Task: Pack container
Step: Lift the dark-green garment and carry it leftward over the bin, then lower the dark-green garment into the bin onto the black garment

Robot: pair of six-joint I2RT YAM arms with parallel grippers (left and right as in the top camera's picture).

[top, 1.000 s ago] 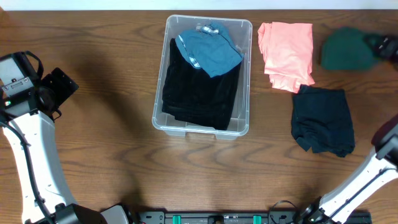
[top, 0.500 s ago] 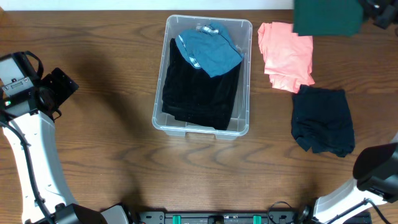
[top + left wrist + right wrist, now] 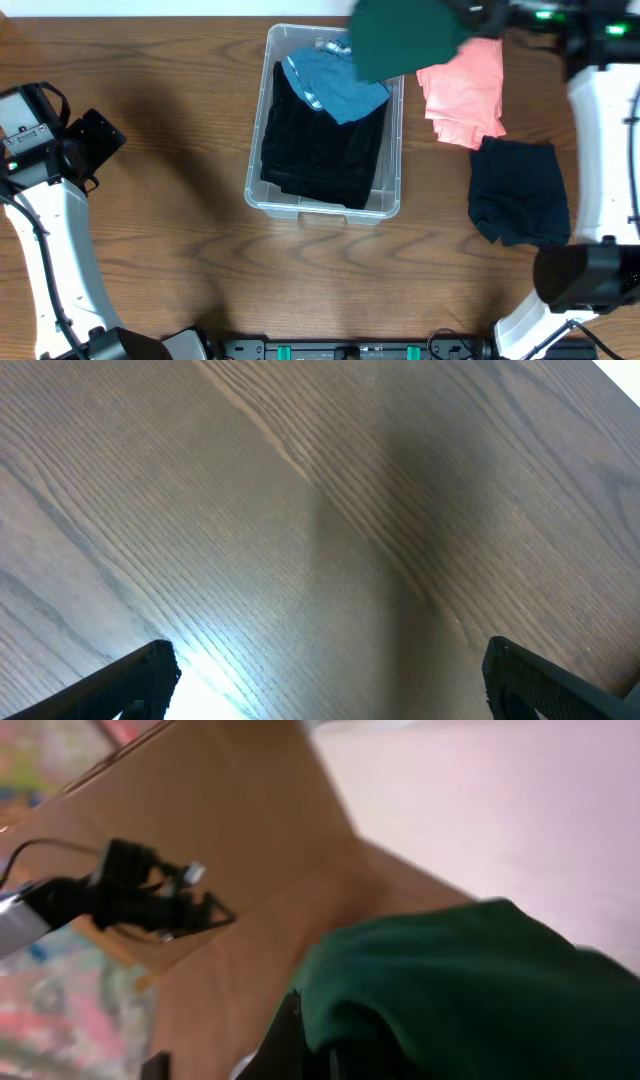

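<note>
Overhead, your right gripper (image 3: 476, 13) pinches the green garment (image 3: 400, 40) over the far right corner of the container (image 3: 322, 213); next, lower it inside and let go.

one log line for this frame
right gripper: shut on green garment, above container far-right rim | left gripper: open, over table | inside: black garment, blue garment | on table: pink garment, dark garment
</note>
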